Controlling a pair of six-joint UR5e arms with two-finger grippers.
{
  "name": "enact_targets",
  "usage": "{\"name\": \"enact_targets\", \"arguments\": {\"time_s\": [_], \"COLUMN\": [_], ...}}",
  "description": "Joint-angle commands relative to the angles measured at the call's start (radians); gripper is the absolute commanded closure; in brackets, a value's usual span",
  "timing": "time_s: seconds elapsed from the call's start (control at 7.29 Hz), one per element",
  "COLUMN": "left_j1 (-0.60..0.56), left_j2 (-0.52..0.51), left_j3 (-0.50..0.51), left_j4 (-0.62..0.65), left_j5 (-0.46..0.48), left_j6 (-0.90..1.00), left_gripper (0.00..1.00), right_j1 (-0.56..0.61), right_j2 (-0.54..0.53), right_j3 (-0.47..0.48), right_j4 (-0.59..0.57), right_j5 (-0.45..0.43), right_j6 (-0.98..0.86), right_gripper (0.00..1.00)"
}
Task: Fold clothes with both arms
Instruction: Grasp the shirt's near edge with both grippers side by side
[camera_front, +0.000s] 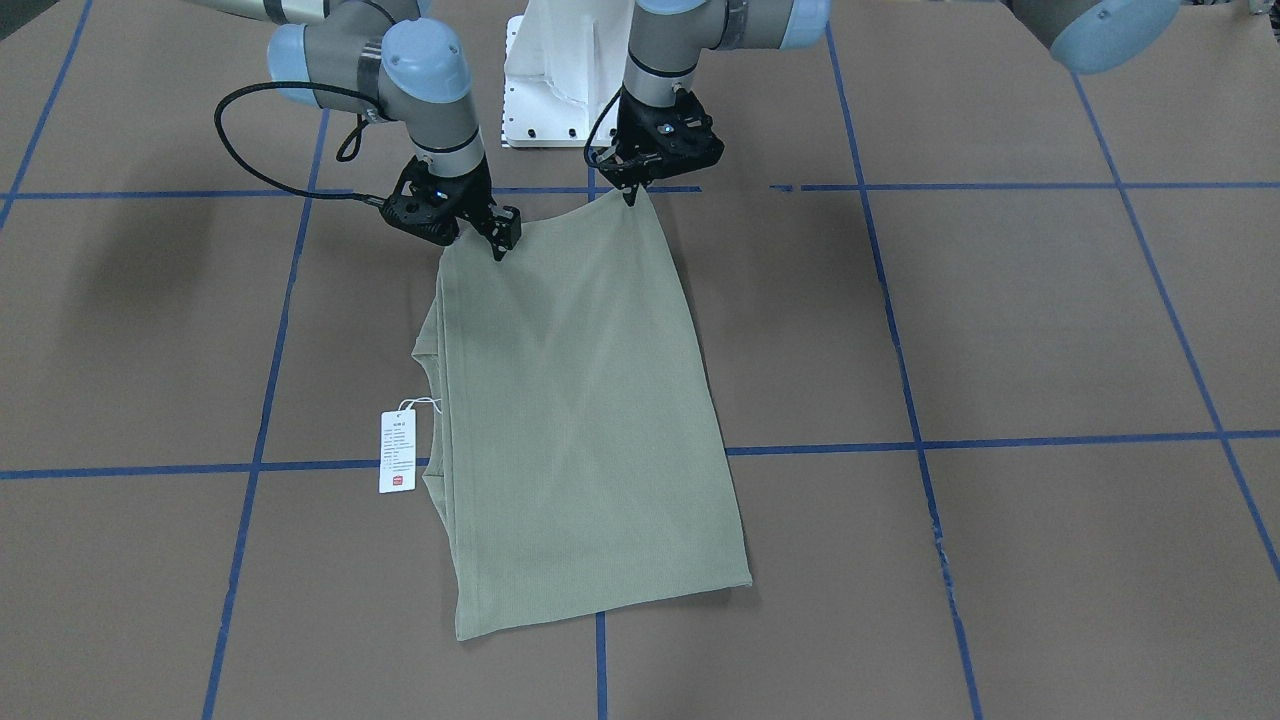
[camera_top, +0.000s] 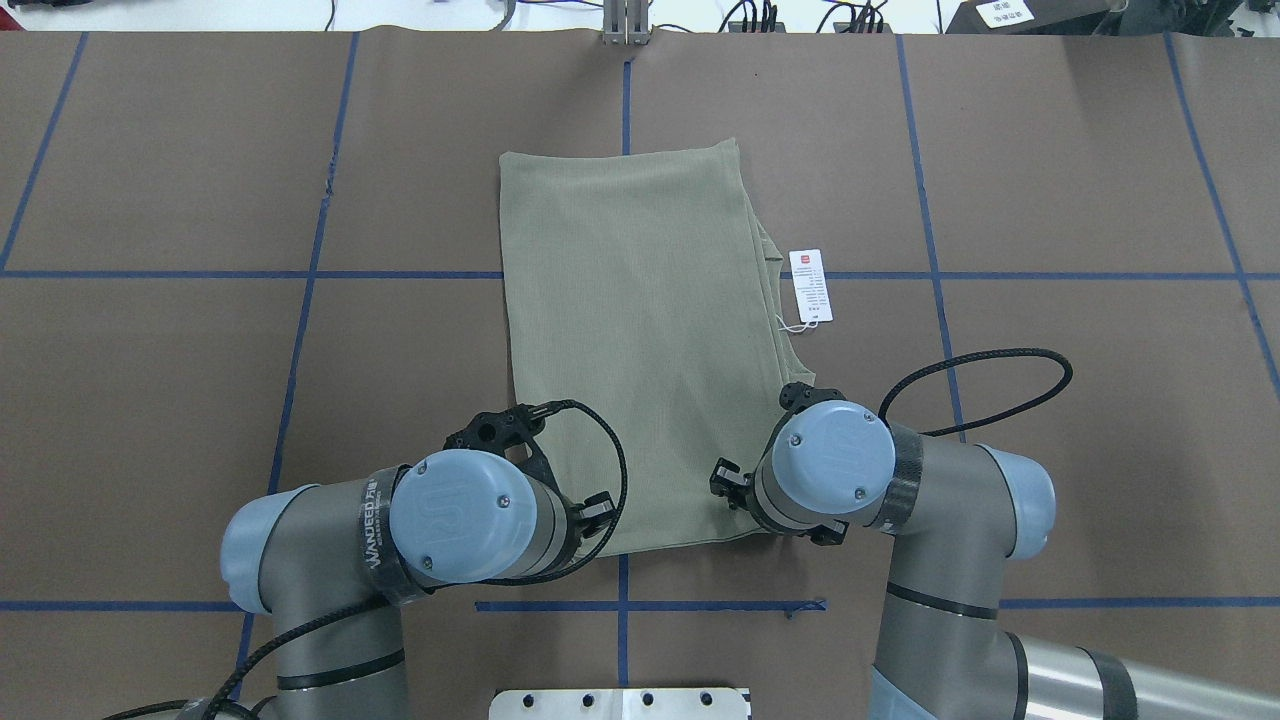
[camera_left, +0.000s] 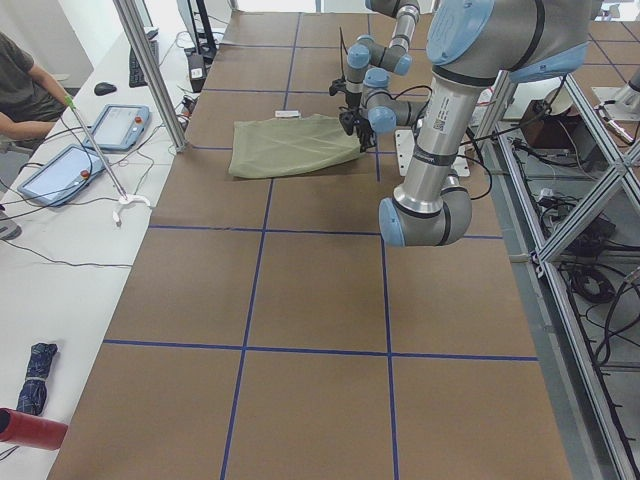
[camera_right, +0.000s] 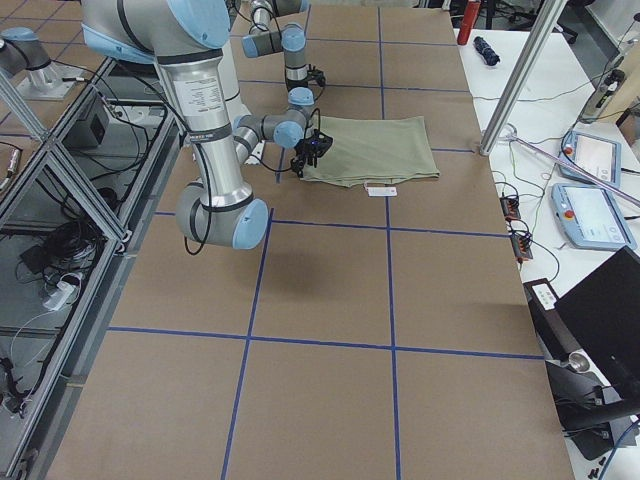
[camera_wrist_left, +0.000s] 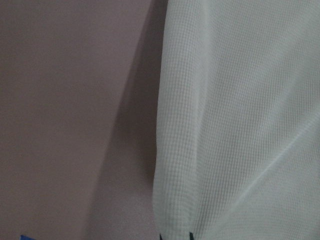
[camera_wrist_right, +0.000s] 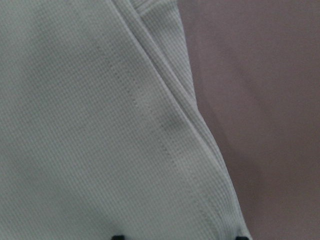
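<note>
The sage-green shirt lies folded into a long rectangle on the brown table, also seen overhead. Its white hang tag lies beside its collar edge. My left gripper is shut on the shirt's near corner and holds it slightly raised; in the left wrist view the tips sit close together on the cloth. My right gripper is at the other near corner. In the right wrist view its tips stand wide apart over flat cloth, so it is open.
The white pedestal base stands just behind both grippers. Blue tape lines grid the brown table cover. In the side views an operator, tablets and cables sit on a white bench beyond the far table edge.
</note>
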Motion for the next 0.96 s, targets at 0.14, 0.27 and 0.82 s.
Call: {"name": "enact_targets", "arguments": {"time_s": [0.14,0.27,0.82], "left_j1": [0.001,0.001,0.001], "left_j2": [-0.001,-0.001,-0.001], "left_j3": [-0.002,0.000,-0.002], "left_j4": [0.000,0.000,0.000], "left_j5": [0.000,0.000,0.000], "left_j6": [0.000,0.000,0.000], "left_gripper": [1.00,1.00,1.00], "right_j1": [-0.006,-0.007,0.008], "right_j2": [0.011,0.016,0.016], "right_j3": [0.000,0.005,0.029], "right_j4": [0.001,0.001,0.010], "right_j5": [0.002,0.000,0.008], "right_j6": [0.001,0.001,0.001], "right_gripper": [1.00,1.00,1.00]}}
